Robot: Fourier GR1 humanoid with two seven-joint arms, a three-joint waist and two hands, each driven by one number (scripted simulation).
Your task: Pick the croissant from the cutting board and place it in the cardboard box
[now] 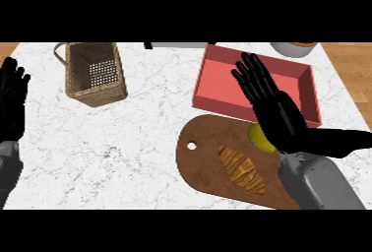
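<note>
Croissant (243,170) lies ungrasped on the cutting board (203,167); the right hand (280,115), fingers straight, hovers above board and red box (218,83); left hand (11,96) rests open at left. Pickup and placing remain.

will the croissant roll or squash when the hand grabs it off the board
The croissant lies long and flat on the board, so it probably won't roll. Its ridged, layered crust suggests it is light and may squash or flake if gripped. A push would likely slide it over the smooth wood.
</note>
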